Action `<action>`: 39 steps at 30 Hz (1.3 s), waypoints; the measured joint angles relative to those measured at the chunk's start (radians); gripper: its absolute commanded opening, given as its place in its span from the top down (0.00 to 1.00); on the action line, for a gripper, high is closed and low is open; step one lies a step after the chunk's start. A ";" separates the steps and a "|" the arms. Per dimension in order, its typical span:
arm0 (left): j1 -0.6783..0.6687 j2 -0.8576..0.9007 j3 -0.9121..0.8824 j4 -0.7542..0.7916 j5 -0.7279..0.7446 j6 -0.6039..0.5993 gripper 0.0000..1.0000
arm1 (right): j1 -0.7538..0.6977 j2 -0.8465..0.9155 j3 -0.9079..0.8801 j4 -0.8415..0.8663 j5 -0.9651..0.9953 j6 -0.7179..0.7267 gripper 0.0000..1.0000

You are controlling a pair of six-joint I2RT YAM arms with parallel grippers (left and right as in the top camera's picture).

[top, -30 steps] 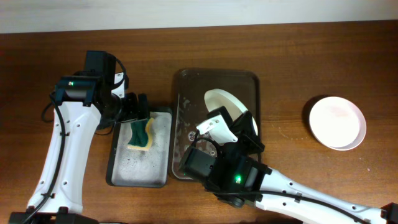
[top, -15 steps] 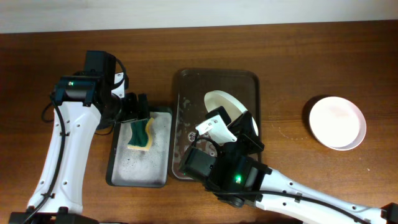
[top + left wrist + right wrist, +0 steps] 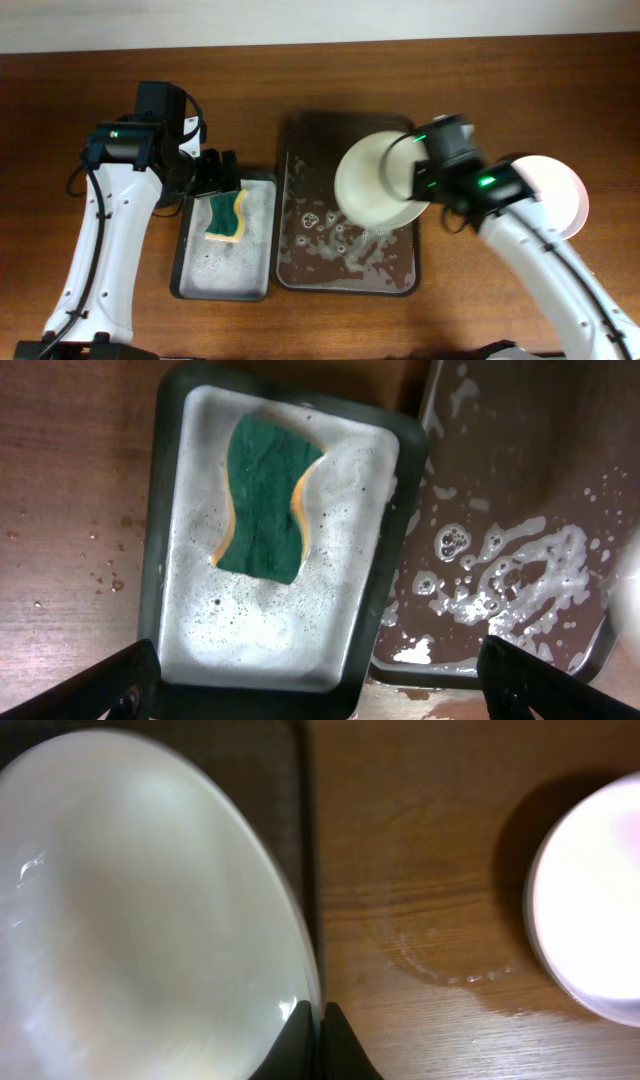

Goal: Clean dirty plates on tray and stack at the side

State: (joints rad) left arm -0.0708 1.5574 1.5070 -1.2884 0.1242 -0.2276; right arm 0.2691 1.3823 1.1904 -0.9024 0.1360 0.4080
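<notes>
Right claw (image 3: 312, 1022) pinches the pale plate (image 3: 372, 185) by its rim above the soapy tray (image 3: 305, 245); we see left claw (image 3: 320, 675) wide over the sponge (image 3: 265, 500)

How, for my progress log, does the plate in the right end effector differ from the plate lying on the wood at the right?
Colour: the held plate is pale mint-white, while the other plate is pale pink.
Support: the held plate is pinched at its rim by the right end effector, over the soapy tray. The other plate lies flat on the table, untouched.
Both are round and shallow and show no red smear.
</notes>
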 measured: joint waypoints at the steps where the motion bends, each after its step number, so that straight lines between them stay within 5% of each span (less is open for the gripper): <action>1: 0.000 0.000 0.000 -0.001 0.000 0.000 0.01 | -0.143 -0.001 0.004 0.006 -0.091 -0.013 0.96; 6: 0.000 0.000 0.000 -0.001 0.000 0.000 0.00 | -0.820 0.050 0.014 0.090 -0.295 -0.045 0.96; 8: 0.000 0.000 0.000 -0.001 0.001 0.000 0.01 | -0.930 0.135 0.015 0.100 -0.261 -0.037 0.96; 10: 0.000 0.000 0.000 -0.001 0.000 0.000 0.01 | -0.994 0.243 0.016 0.111 -0.225 -0.016 0.84; 12: 0.000 0.000 0.000 0.000 0.000 0.000 0.01 | -1.004 0.325 0.016 0.107 -0.204 -0.008 0.60; 14: 0.000 0.000 0.000 -0.001 0.000 0.000 0.01 | -1.004 0.336 0.023 0.087 -0.212 -0.011 0.54; 19: 0.000 0.000 0.000 -0.002 0.001 0.000 0.01 | -0.818 0.057 0.127 -0.038 -0.472 -0.123 0.47; 24: 0.000 0.000 0.000 -0.001 0.000 0.000 0.00 | -0.193 -0.352 0.151 -0.102 -0.518 -0.206 0.42; 26: 0.000 0.000 0.000 0.000 0.000 0.000 0.01 | -0.039 -0.356 0.151 -0.119 -0.478 -0.209 0.27; 27: 0.000 0.000 0.000 0.000 0.000 0.000 0.01 | 0.016 -0.346 0.151 -0.126 -0.473 -0.206 0.01; 39: 0.000 0.000 0.000 -0.001 0.000 0.000 0.01 | 0.050 -0.225 0.151 -0.142 -0.428 -0.218 0.01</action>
State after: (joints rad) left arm -0.0708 1.5574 1.5070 -1.2892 0.1246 -0.2276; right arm 0.3187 1.1572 1.3415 -1.0447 -0.2920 0.1902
